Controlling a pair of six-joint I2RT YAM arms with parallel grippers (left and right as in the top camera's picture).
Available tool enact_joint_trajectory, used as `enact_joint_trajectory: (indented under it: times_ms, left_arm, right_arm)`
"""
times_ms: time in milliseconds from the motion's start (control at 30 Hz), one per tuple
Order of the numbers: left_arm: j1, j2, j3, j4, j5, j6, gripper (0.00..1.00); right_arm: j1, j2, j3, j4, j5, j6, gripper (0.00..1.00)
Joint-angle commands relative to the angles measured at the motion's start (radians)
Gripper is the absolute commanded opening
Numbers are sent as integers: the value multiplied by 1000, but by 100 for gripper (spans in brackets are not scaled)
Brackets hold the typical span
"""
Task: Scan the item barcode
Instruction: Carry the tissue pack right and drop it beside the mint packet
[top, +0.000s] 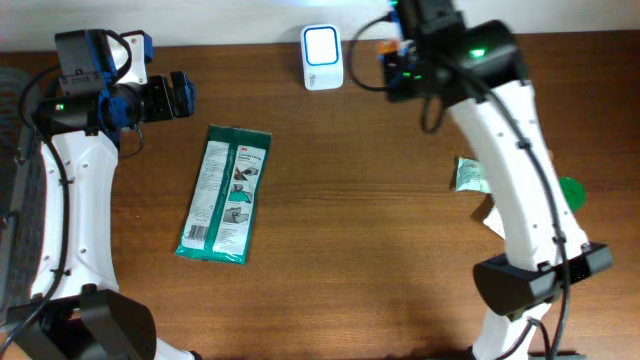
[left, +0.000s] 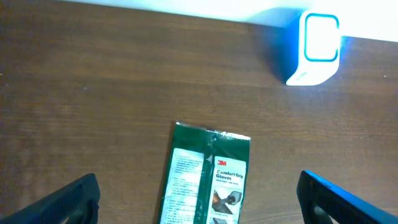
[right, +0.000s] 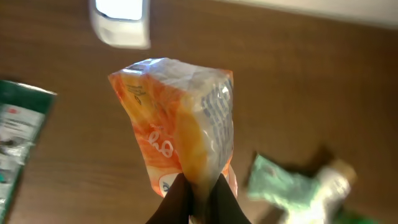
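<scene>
My right gripper (right: 200, 193) is shut on an orange and clear plastic packet (right: 180, 118), pinching its lower edge and holding it in the air. In the overhead view this gripper (top: 395, 65) hangs just right of the white scanner (top: 322, 55) with the lit blue face, a bit of the orange packet (top: 386, 47) showing. The scanner (right: 121, 22) lies above and left of the packet in the right wrist view. No barcode shows on the packet. My left gripper (top: 185, 95) is open at the far left, its fingers wide apart over the table.
A green 3M gloves packet (top: 225, 195) lies flat left of centre, its top edge below my left gripper (left: 199, 202). A small pale green packet (top: 468, 175) and a green round thing (top: 572, 190) lie by the right arm. The scanner (left: 314, 46) stands at the table's back edge.
</scene>
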Motion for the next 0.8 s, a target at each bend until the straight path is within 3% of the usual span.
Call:
enact_joint_trajectory:
  times_ms: [0,100,267,600,767]
  left_arm:
    - [0,-10,16,2,10,4,99]
    - [0,-10,16,2,10,4,99]
    - [0,-10,16,2,10,4,99]
    - [0,-10,16,2,10,4,99]
    - [0,-10,16,2,10,4,99]
  right_arm:
    - [-110,13,-24,-108,-2,122,4]
    - [-209,24,-129,-155,-3,165,4]
    - [-311,24,-370,-72,-8,165,4]
    - [-455,24,-771,365,-161,169,4]
    - [-511,26,-880,559,-186,278,4]
